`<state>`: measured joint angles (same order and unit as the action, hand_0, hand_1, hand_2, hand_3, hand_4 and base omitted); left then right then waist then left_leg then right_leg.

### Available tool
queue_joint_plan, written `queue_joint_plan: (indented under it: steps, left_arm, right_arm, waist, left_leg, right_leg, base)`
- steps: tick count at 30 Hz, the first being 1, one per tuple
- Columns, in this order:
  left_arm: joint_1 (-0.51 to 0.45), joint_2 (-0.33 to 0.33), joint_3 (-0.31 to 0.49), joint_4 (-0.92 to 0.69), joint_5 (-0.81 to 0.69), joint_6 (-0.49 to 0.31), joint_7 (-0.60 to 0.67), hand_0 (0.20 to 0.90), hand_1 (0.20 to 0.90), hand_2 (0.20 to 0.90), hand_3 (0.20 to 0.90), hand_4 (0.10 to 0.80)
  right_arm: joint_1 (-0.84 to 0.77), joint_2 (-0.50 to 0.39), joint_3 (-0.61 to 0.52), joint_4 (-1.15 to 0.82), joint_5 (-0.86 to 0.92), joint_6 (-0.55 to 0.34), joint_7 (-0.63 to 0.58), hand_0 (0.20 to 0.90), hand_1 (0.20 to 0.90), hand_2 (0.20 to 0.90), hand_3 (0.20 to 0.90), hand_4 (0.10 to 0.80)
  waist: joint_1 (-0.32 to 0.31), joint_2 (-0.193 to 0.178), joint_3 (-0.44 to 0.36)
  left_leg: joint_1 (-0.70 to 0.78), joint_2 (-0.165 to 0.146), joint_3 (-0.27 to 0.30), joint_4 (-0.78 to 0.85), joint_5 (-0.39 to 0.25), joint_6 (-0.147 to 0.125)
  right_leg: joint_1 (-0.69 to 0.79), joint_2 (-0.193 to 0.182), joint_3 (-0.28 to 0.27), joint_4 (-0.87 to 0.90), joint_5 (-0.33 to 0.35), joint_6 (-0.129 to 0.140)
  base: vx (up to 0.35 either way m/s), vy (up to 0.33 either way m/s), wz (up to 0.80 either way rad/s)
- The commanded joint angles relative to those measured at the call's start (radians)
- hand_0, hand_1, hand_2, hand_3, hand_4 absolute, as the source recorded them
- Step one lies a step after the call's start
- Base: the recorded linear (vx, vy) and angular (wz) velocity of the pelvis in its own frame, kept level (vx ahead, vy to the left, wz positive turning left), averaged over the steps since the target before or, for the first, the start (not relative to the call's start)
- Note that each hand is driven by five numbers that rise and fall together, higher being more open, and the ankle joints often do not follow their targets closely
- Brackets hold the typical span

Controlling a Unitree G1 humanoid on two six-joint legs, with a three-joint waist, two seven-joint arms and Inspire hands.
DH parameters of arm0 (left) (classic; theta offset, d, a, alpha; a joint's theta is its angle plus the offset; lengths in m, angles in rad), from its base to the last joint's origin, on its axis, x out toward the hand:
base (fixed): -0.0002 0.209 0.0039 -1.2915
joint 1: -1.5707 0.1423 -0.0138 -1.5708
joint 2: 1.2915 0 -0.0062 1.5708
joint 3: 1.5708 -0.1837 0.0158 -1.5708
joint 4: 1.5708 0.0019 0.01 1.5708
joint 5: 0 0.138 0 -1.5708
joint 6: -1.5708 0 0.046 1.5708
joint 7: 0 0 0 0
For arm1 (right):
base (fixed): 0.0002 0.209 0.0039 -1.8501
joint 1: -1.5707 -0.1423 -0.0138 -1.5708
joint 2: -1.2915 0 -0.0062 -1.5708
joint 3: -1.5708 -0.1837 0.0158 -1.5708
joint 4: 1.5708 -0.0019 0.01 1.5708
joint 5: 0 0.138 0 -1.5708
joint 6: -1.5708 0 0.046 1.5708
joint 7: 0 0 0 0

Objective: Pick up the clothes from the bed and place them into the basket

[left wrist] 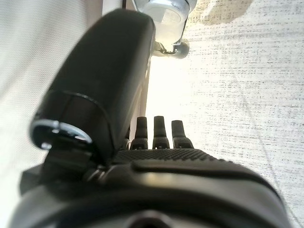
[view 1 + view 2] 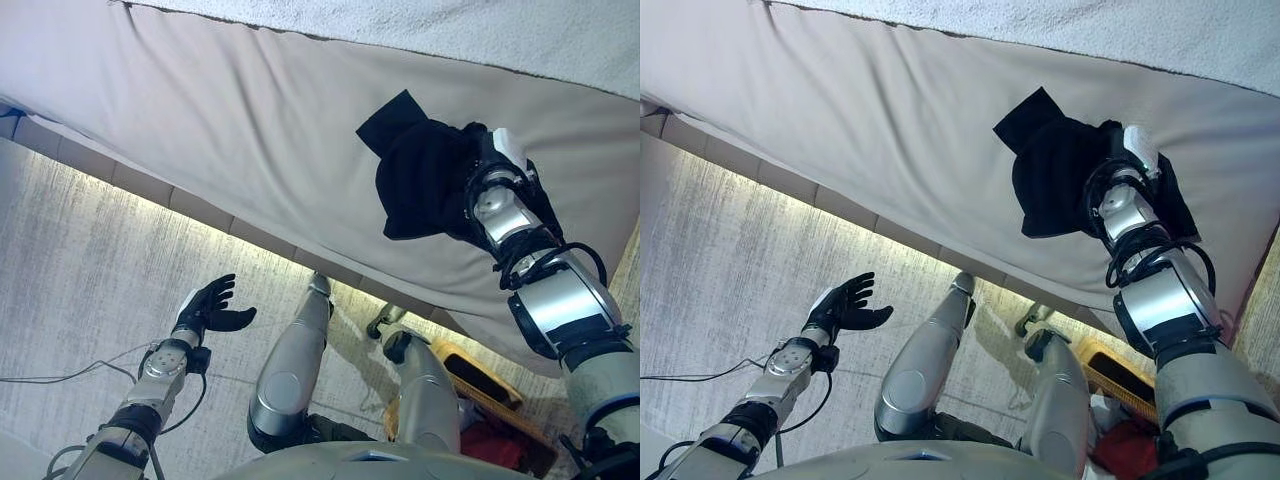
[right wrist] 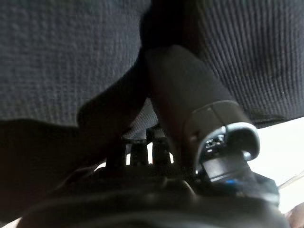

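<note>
A black garment [image 2: 425,180] lies bunched on the beige bed [image 2: 230,120], near its edge, with one corner sticking out. My right hand [image 2: 500,160] is buried in it from the right. In the right wrist view the thumb [image 3: 190,95] presses into a fold of the dark knit cloth [image 3: 71,61], and the cloth drapes over the fingers. My left hand [image 2: 208,305] hangs low over the floor at the lower left, open, fingers straight [image 1: 156,133], holding nothing. The basket [image 2: 480,375] stands on the floor at the lower right, beside the bed.
A red cloth [image 2: 495,440] lies inside the basket. A white textured blanket [image 2: 450,30] covers the far part of the bed. The bed's lit lower edge [image 2: 200,215] runs diagonally above the pale patterned floor [image 2: 80,250].
</note>
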<state>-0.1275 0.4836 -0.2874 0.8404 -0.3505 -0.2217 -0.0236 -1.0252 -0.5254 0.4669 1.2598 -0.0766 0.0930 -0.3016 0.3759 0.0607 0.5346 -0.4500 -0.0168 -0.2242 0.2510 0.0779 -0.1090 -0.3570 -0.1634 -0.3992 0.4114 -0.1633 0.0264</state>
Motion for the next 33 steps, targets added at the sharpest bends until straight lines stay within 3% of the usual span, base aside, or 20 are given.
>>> queue_joint_plan:
  steps: [1,4,5,12,16,20,24,31,33]
  left_arm:
    - [0.023,0.039,-0.004,0.027,0.031,-0.063,0.016,0.900,0.900,0.900,0.900,0.800]
    - [0.029,0.034,0.000,0.040,0.043,-0.068,0.017,0.900,0.900,0.900,0.900,0.800]
    - [0.033,0.031,0.008,0.051,0.057,-0.069,0.014,0.900,0.900,0.900,0.900,0.800]
    - [0.066,0.004,0.033,0.127,0.117,-0.080,0.020,0.900,0.900,0.900,0.900,0.800]
    - [0.104,-0.032,0.056,0.156,0.153,-0.073,0.044,0.900,0.900,0.900,0.900,0.800]
    - [0.149,-0.070,0.077,0.159,0.178,-0.055,0.063,0.900,0.900,0.900,0.900,0.800]
    - [0.174,-0.107,0.091,0.189,0.193,-0.048,0.071,0.900,0.900,0.900,0.900,0.800]
    - [0.200,-0.174,0.096,0.220,0.229,-0.065,0.086,0.900,0.900,0.900,0.900,0.800]
    - [0.214,-0.198,0.093,0.206,0.242,-0.056,0.091,0.900,0.900,0.900,0.900,0.800]
  right_arm:
    - [0.083,-0.016,-0.017,0.011,0.057,-0.006,-0.057,0.300,0.300,0.300,0.200,0.100]
    - [0.097,-0.031,-0.035,0.011,0.073,-0.020,-0.070,0.300,0.300,0.300,0.200,0.100]
    - [0.108,-0.045,-0.050,0.005,0.080,-0.035,-0.071,0.300,0.300,0.300,0.200,0.100]
    - [0.167,-0.107,-0.099,-0.056,0.129,-0.123,-0.098,0.300,0.300,0.300,0.200,0.100]
    - [0.232,-0.155,-0.146,-0.157,0.168,-0.148,-0.092,0.300,0.300,0.300,0.200,0.100]
    - [0.330,-0.175,-0.244,-0.341,0.323,-0.182,-0.072,0.300,0.300,0.300,0.200,0.100]
    - [0.446,-0.118,-0.365,-0.547,0.517,-0.226,-0.015,0.300,0.300,0.300,0.200,0.100]
    - [0.737,0.093,-0.528,-0.867,0.823,-0.367,0.176,0.300,0.300,0.300,0.200,0.100]
    - [0.800,0.145,-0.527,-0.931,0.857,-0.416,0.225,0.300,0.300,0.300,0.200,0.100]
  waist:
    - [0.009,0.008,-0.066]
    - [0.006,-0.004,-0.083]
    - [0.004,-0.010,-0.097]
    - [-0.021,-0.053,-0.185]
    - [-0.059,-0.077,-0.257]
    - [-0.111,-0.087,-0.328]
    - [-0.165,-0.088,-0.383]
    - [-0.261,-0.100,-0.420]
    - [-0.270,-0.110,-0.411]
  left_leg:
    - [-0.049,0.004,0.060,0.034,-0.049,0.053]
    - [-0.014,0.016,0.066,0.005,-0.049,0.047]
    - [-0.001,0.021,0.072,-0.022,-0.014,0.048]
    - [0.154,0.063,0.113,-0.152,-0.003,0.032]
    - [0.255,0.072,0.145,-0.238,0.008,0.030]
    - [0.340,0.075,0.169,-0.287,0.003,0.033]
    - [0.412,0.078,0.205,-0.308,-0.020,0.038]
    - [0.474,0.084,0.245,-0.238,-0.083,0.044]
    - [0.453,0.077,0.194,-0.133,-0.109,0.042]
  right_leg:
    - [0.073,0.037,0.013,-0.128,0.101,0.012]
    - [0.112,0.046,0.018,-0.161,0.102,0.014]
    - [0.133,0.050,0.008,-0.192,0.128,0.008]
    - [0.273,0.071,0.038,-0.297,0.123,0.025]
    - [0.339,0.073,0.071,-0.361,0.141,0.041]
    - [0.380,0.070,0.106,-0.405,0.162,0.049]
    - [0.411,0.074,0.143,-0.438,0.178,0.051]
    - [0.447,0.077,0.212,-0.432,0.169,0.036]
    - [0.454,0.064,0.245,-0.424,0.177,0.032]
  base:
    - [0.043,-0.055,0.02]
    - [0.032,-0.025,0.02]
    - [0.000,0.000,0.00]
    - [0.074,0.019,-0.08]
    - [0.085,0.074,-0.09]
    - [0.097,0.087,-0.16]
    - [0.085,0.066,-0.13]
    - [0.014,0.047,-0.21]
    - [-0.007,0.111,-0.47]
